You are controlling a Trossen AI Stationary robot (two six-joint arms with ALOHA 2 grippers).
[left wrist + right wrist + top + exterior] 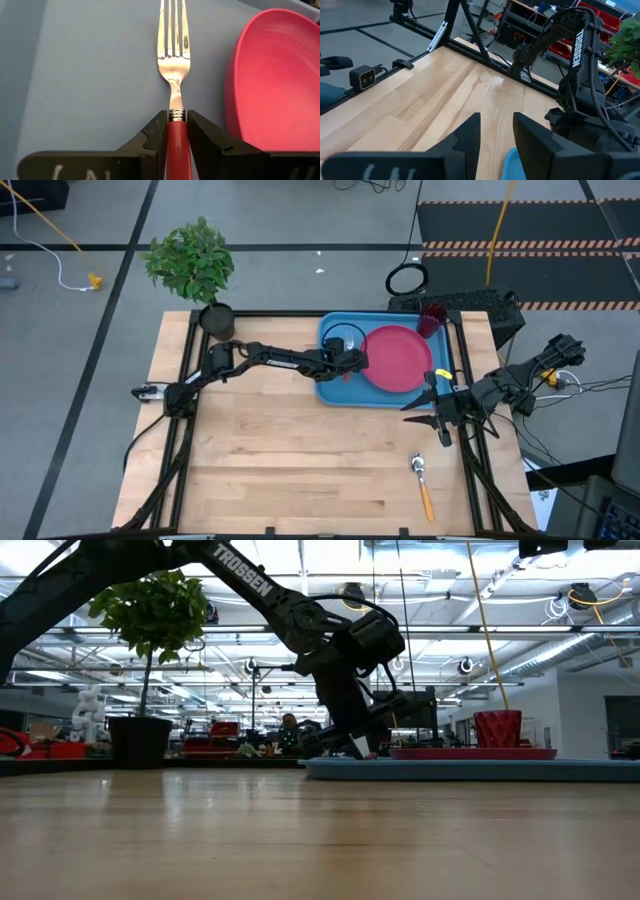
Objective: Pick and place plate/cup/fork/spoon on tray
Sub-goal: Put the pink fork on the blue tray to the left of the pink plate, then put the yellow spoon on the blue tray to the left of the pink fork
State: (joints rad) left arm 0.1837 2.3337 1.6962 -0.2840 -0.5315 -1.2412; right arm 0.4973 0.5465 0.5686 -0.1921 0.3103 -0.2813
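right hand [496, 131] open | table [420, 107] | tray [511, 166] corner | left arm [580, 75]

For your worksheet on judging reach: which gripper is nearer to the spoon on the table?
Right. The right gripper hangs open beside the tray's corner, just up-table from the spoon. The left gripper is over the tray, shut on the fork.

The left arm reaches from nine o'clock toward the table's centre and on toward one o'clock, its left gripper [176, 137] lowered and clamped on something thin. The right gripper [425, 402] waits at three o'clock, fingers parted.
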